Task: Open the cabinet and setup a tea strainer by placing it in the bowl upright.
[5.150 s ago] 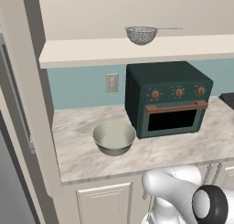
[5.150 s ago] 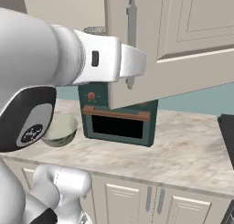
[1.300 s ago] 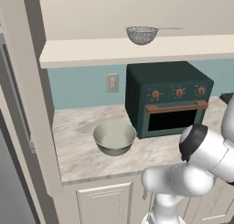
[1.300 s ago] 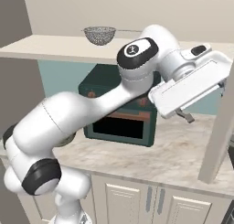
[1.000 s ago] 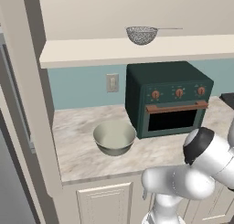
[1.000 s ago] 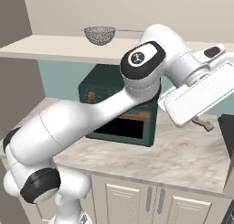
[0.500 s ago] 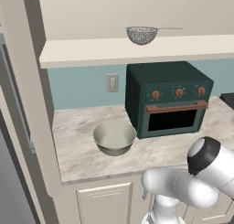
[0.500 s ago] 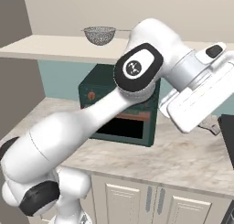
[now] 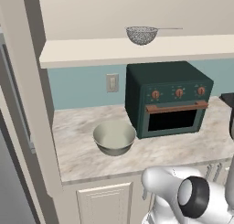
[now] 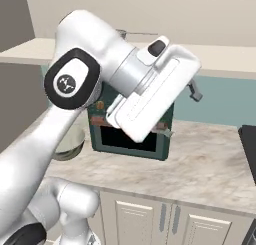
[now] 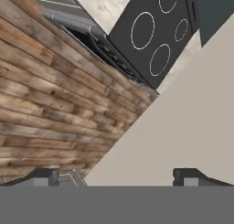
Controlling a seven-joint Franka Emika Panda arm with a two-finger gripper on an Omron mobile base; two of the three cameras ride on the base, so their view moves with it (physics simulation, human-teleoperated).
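Observation:
The cabinet (image 9: pixel 91 13) stands open, with its shelf (image 9: pixel 137 51) bare to view. On that shelf the silver mesh tea strainer (image 9: pixel 141 34) rests, its thin handle pointing right; in the right base view just its handle (image 10: pixel 136 34) shows past the arm. Below it, the pale bowl (image 9: pixel 114 137) sits on the counter left of the green oven, and its edge (image 10: pixel 70 141) peeks out from behind the arm. My gripper (image 10: pixel 181 112) hangs open and empty in front of the oven, at about the height of the shelf. Its fingertips (image 11: pixel 41 176) are wide apart with nothing between them.
A dark green toaster oven (image 9: pixel 169 97) stands on the marble counter (image 9: pixel 77 154). A black stovetop (image 11: pixel 155 35) lies to the right, above a wooden floor (image 11: pixel 45 109). A broad beige panel (image 11: pixel 183 118) lies close in front of the hand. A tall beige side wall (image 9: pixel 27 104) bounds the left.
The arm has swung left, carrying the hand from the right edge of the right base view to in front of the oven. The open door no longer shows there. The gripper stays open.

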